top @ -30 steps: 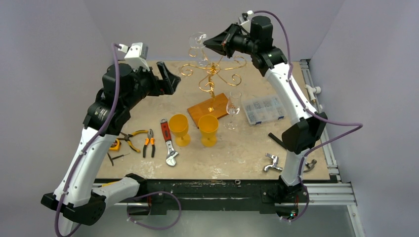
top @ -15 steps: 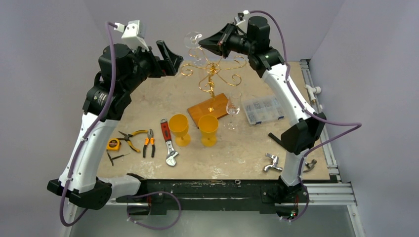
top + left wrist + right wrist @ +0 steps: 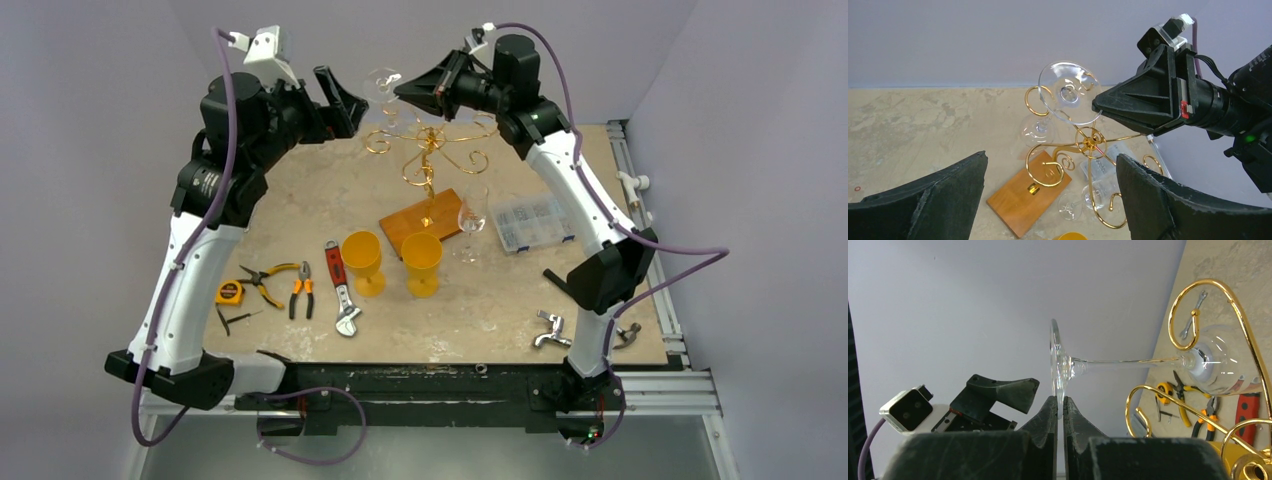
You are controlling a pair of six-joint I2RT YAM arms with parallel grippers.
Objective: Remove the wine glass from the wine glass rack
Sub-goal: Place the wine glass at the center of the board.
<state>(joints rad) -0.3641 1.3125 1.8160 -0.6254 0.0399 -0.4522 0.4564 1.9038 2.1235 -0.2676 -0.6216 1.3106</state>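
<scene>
Since a second ago, the left arm (image 3: 195,260) has climbed.
Left of the wine glass rack (image 3: 430,160), the left gripper (image 3: 340,98) gapes; the right gripper (image 3: 1059,405) pinches the wine glass (image 3: 1128,362) foot, bowl by a top curl.

The table (image 3: 320,210) had a mottled beige top. The wine glass rack (image 3: 440,208) stood on it by its orange-brown wooden base, toward the far middle. Just right of the base stood an upright clear stemmed glass (image 3: 472,222), and beyond that lay a clear compartment box (image 3: 534,220). A left yellow goblet (image 3: 362,262) and a right yellow goblet (image 3: 421,263) stood side by side at the base's near edge. Leftward lay a red-handled adjustable wrench (image 3: 341,290), orange-handled pliers (image 3: 302,290), a second pair of pliers (image 3: 265,276), a yellow tape measure (image 3: 229,293) and a small dark hex key (image 3: 238,318). A metal fitting (image 3: 549,330) lay near the right front corner
</scene>
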